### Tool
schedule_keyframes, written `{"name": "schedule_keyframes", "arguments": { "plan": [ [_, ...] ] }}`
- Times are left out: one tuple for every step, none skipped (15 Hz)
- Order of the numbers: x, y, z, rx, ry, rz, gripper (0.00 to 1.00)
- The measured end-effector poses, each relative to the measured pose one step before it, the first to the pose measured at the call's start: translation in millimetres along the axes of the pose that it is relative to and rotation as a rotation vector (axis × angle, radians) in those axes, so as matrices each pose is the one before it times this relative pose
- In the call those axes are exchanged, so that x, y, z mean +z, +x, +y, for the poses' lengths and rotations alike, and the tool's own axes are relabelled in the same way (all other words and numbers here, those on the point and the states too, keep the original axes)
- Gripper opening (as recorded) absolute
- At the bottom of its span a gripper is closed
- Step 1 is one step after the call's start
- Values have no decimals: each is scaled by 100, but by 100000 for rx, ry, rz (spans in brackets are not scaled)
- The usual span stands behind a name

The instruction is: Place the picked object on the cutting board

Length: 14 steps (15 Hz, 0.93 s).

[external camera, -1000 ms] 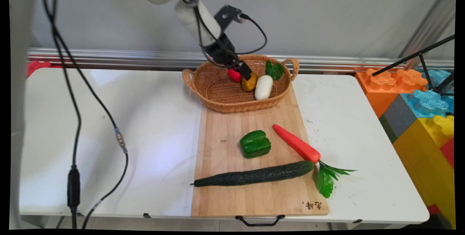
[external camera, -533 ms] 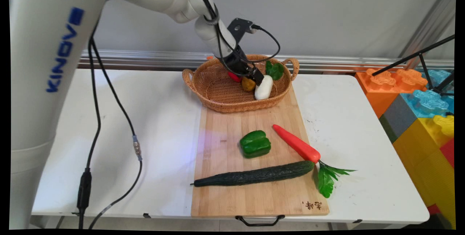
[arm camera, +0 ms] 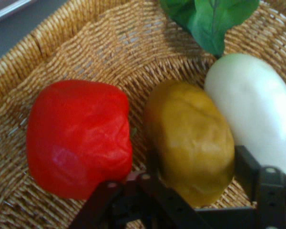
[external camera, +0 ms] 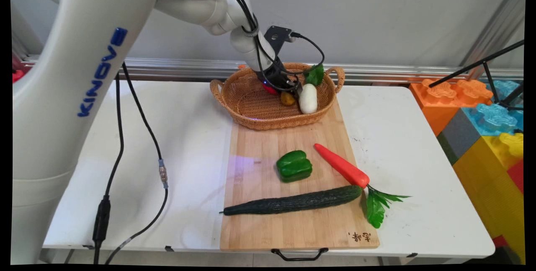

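Brown potato (arm camera: 190, 140) in the wicker basket (external camera: 247, 105) | sits between the open gripper's (arm camera: 195, 188) two fingers (arm camera: 245, 167), not clamped | red pepper (arm camera: 78, 138) just beside it on one side, white radish (arm camera: 257, 112) touching the other | basket stands at the far end of the wooden board (external camera: 293, 225) on the white table (external camera: 176, 128).
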Motion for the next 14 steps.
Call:
{"name": "schedule_keyframes", "arguments": {
  "plan": [
    [30,-108,18,-721,215,5,0],
    [-20,-86,54,-379,105,-81,0],
    [-93,-132,51,-301,66,-156,0],
    [-205,-125,44,-141,-3,-165,0],
    [-243,-133,45,-47,-107,-137,0],
    [-412,-65,63,91,-205,98,0],
    [-487,46,76,304,-313,422,0],
    [-728,111,87,597,-369,788,0],
    [-945,219,123,1060,-533,1173,0],
    [-959,239,109,1522,-486,1184,0],
    [-709,206,94,1060,-305,922,0],
    [-1166,297,90,1893,-346,1371,0],
    [-1449,353,97,2369,-311,1557,0],
    [-889,129,27,1520,-244,602,0]
  ]
}}
